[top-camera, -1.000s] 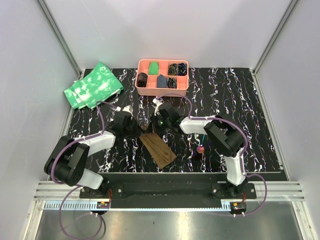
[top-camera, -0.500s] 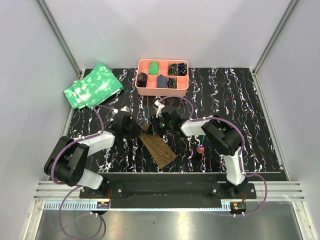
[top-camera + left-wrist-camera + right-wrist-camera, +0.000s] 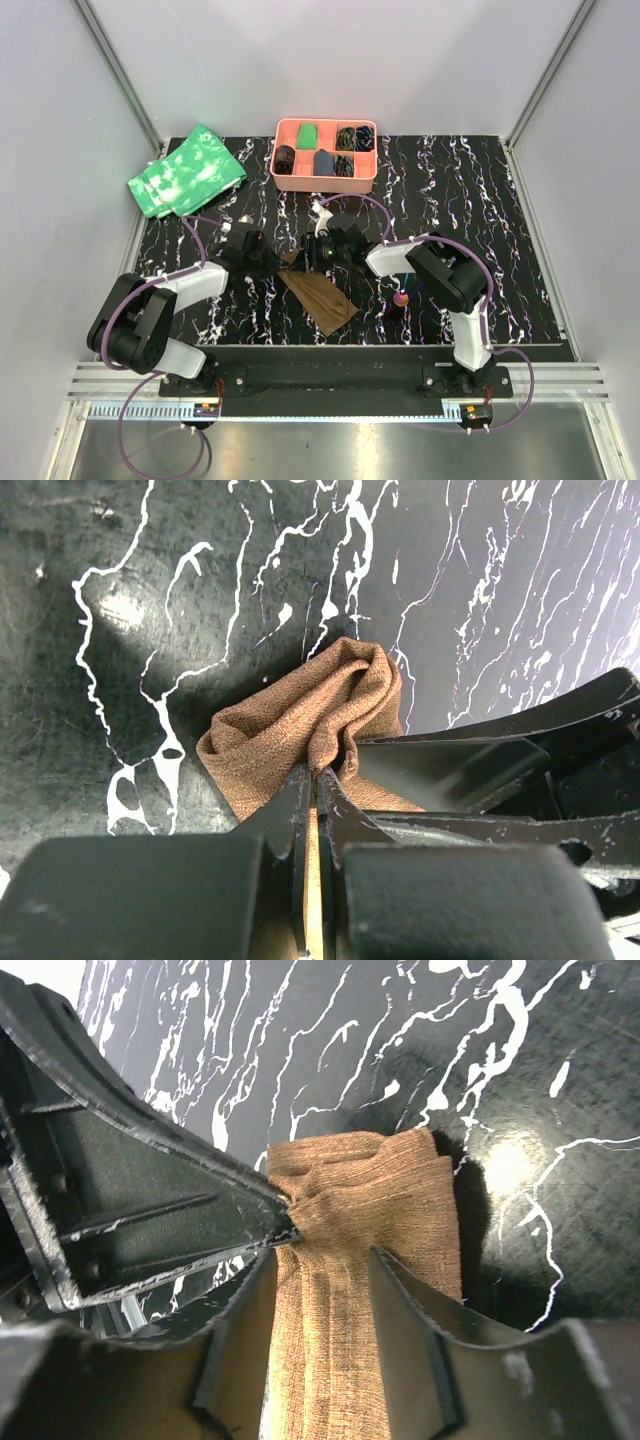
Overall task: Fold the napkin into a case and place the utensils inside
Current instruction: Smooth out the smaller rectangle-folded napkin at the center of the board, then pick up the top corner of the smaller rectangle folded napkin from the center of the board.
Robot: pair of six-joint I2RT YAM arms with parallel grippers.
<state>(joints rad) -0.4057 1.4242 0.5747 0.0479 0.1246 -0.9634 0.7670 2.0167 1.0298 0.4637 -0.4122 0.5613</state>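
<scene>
The brown napkin (image 3: pixel 320 298) lies as a narrow folded strip running from the table's middle toward the near edge. Its far end is bunched up (image 3: pixel 300 725) and pinched in my left gripper (image 3: pixel 315 773), which is shut on it. My right gripper (image 3: pixel 325 1253) faces the left gripper (image 3: pixel 278 262) over the same end. Its jaws stand apart on either side of the napkin (image 3: pixel 370 1210), which passes loosely between them. The utensils (image 3: pixel 401 297), one with a pink-red rounded end, lie right of the napkin under the right arm, partly hidden.
A pink compartment tray (image 3: pixel 325 182) with small items stands at the back centre. Green white-mottled cloths (image 3: pixel 187 170) lie at the back left. The black marbled table (image 3: pixel 480 220) reaches to grey walls on three sides.
My right gripper has opened and let go of the napkin's end. Both grippers have stayed almost in place. The left gripper stays shut on the cloth.
</scene>
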